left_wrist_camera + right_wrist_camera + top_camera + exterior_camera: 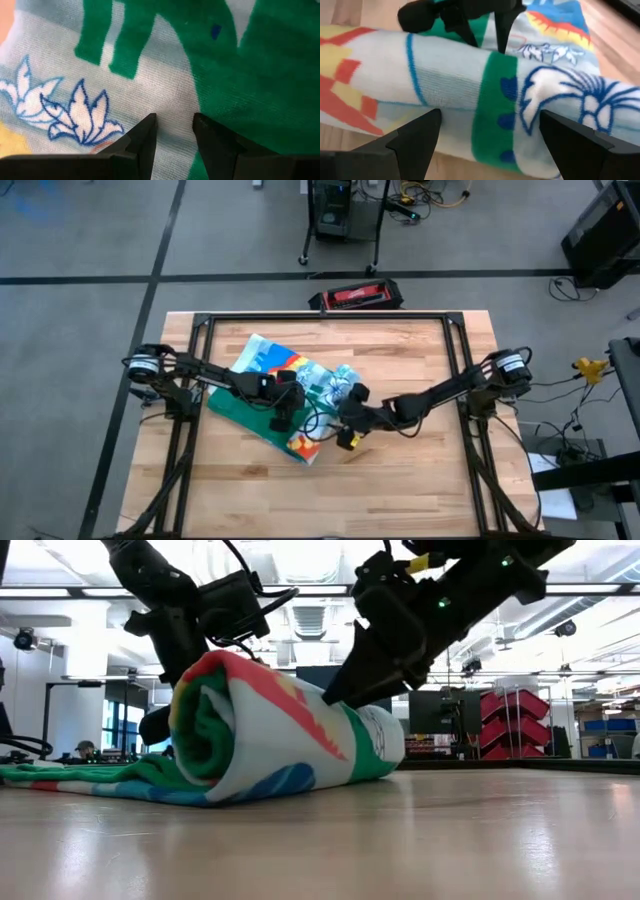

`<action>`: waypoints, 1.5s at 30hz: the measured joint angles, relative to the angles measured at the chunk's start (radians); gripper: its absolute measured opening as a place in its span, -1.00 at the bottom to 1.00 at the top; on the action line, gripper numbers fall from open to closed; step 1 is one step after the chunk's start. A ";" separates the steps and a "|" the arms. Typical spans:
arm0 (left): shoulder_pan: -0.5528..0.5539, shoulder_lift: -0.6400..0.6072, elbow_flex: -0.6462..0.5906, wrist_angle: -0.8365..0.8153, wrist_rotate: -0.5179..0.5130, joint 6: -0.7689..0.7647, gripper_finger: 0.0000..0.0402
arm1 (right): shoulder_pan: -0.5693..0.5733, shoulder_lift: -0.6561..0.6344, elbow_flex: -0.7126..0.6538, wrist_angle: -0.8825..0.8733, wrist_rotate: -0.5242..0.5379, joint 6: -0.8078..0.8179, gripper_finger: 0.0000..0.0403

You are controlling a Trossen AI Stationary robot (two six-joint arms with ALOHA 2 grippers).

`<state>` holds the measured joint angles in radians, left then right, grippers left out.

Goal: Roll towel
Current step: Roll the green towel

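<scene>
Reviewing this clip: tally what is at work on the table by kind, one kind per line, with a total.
Towels: 1, the towel, partly rolled on the table.
Robot hands: 2, the left hand down on the flat cloth, slightly parted, and the right hand wide open against the roll's near side.
Total: 3

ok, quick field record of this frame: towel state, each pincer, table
towel: towel partly rolled; roll at the near end, flat part still spread toward the far left
roll: green back spirals inside, printed side outward
left pincer: left pincer on the flat part beside the roll, fingers slightly apart, tips against the cloth
right pincer: right pincer open wide, fingers against the roll
table: wooden table
</scene>
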<state>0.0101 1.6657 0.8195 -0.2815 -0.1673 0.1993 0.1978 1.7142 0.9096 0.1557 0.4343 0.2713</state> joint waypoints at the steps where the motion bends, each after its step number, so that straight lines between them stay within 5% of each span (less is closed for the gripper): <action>1: 0.000 0.000 0.000 0.005 0.000 0.000 -0.40 | -0.007 0.000 0.000 0.007 0.000 -0.007 0.62; 27: 0.000 0.013 -0.005 0.091 0.000 0.055 -0.40 | -0.097 0.149 0.089 0.145 -0.077 -0.121 0.61; 45: 0.000 -0.155 -0.036 0.092 -0.181 0.132 -0.40 | -0.143 0.245 0.091 0.289 -0.205 -0.107 0.61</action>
<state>0.0101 1.5105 0.7836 -0.1899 -0.3479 0.3312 0.0549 1.9595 1.0004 0.4449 0.2298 0.1643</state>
